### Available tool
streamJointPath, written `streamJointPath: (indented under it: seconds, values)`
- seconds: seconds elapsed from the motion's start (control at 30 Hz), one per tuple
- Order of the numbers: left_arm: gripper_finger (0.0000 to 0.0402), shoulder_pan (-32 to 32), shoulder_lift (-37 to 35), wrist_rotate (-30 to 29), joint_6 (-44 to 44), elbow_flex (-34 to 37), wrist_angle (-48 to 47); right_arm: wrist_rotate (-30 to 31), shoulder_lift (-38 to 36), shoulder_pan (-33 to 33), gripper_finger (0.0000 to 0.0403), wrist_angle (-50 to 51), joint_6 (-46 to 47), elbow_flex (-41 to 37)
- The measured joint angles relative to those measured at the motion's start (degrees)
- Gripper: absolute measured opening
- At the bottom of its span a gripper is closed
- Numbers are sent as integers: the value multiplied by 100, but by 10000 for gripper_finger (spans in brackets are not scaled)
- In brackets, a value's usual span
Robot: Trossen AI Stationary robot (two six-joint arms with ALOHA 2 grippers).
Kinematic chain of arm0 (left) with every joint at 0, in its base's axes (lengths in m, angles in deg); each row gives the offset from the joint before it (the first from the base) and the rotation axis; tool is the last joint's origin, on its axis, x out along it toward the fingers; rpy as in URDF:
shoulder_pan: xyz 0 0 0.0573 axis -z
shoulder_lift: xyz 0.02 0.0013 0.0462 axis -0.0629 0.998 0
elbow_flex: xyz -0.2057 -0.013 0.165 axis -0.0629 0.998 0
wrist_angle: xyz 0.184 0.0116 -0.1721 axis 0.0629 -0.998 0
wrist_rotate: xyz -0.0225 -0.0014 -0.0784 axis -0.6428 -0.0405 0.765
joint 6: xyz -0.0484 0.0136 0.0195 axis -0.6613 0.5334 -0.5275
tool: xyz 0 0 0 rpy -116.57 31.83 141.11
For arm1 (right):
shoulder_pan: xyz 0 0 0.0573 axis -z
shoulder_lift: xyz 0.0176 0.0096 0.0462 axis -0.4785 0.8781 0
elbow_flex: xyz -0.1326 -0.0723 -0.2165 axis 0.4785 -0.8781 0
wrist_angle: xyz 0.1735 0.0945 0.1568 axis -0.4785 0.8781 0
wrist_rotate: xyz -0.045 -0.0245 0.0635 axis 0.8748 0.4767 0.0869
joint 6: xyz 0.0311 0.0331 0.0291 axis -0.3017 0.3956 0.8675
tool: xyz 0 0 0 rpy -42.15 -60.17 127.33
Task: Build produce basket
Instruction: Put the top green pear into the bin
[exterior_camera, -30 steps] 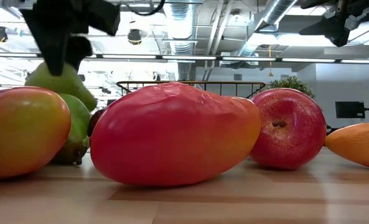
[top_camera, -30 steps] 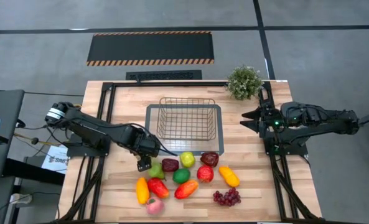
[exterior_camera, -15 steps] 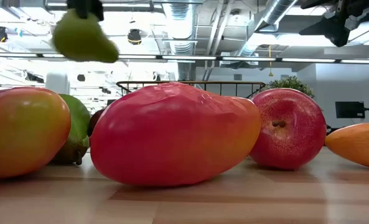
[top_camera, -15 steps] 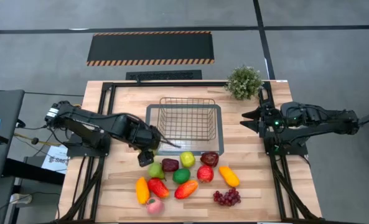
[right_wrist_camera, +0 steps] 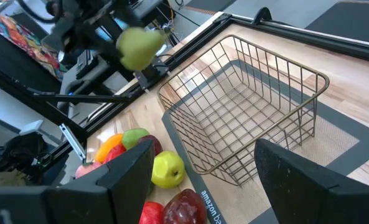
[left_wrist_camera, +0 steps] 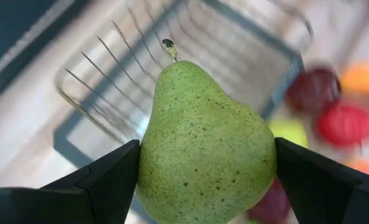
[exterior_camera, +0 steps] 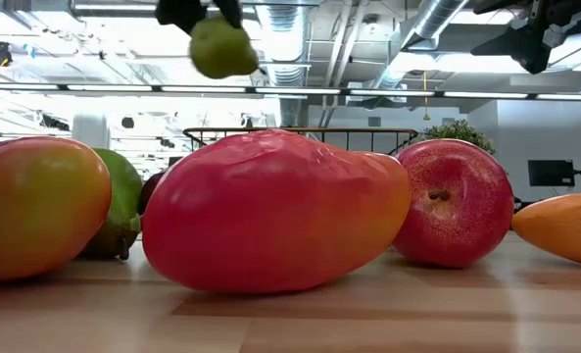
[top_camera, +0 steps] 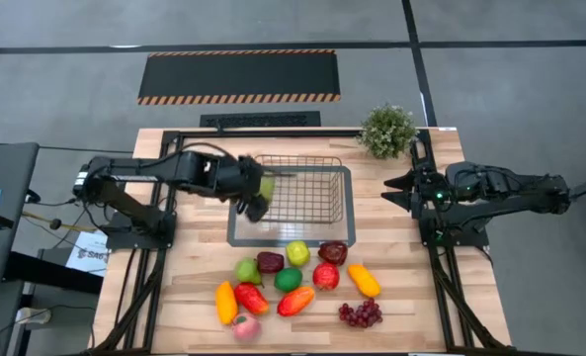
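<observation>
My left gripper (top_camera: 257, 194) is shut on a green pear (top_camera: 265, 186) and hangs over the left rim of the wire basket (top_camera: 302, 188), high above the table in the low view (exterior_camera: 221, 47). The right wrist view shows the same pear (right_wrist_camera: 137, 46) beside the basket (right_wrist_camera: 246, 112). The rest of the produce (top_camera: 293, 282) lies in a cluster on the wood near the table's near edge, with a red mango (exterior_camera: 275, 211) in front. My right gripper (top_camera: 389, 188) waits open at the table's right side, above the table. My left gripper pinches the pear's wide lower body (left_wrist_camera: 203, 168) between its two fingers (left_wrist_camera: 109, 180), one on each flank. The stem end (left_wrist_camera: 169, 46) points away from the wrist, toward the basket. The pear is lifted clear of the table and of the basket.
The basket stands on a flat grey dark-rimmed tray (top_camera: 241, 229). A bushy potted plant (top_camera: 387, 129) sits at the far right corner. Purple grapes (top_camera: 361, 313) lie at the near right of the pile. Black frame rails (top_camera: 170, 198) run along both sides of the table.
My left gripper has taken the green pear up out of the left side of the pile. It has carried it toward the far edge and somewhat to the right, to the basket's left rim. The other produce has stayed in place.
</observation>
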Motion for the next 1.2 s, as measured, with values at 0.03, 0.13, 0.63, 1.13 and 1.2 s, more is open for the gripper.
streamJointPath:
  seconds: [0.03, 0.13, 0.63, 1.13, 1.2]
  values:
    - [320, -68, 2, -133, -89, 2, 93, 2, 0, 0, 300, 0, 2, 0]
    - [320, -247, 82, -558, -392, -3, 388, 1, 0, 0, 300, -1, 2, 0]
    - [320, -459, 1676, -62, 764, -256, 920, 0, 2, 2, 300, 8, 0, 2]
    - [320, -1081, 1882, 957, 4252, -335, 838, 0, 2, 2, 300, 7, 0, 2]
    - [320, -1094, 1882, 912, 4282, -335, 795, 0, 2, 2, 300, 7, -2, 2]
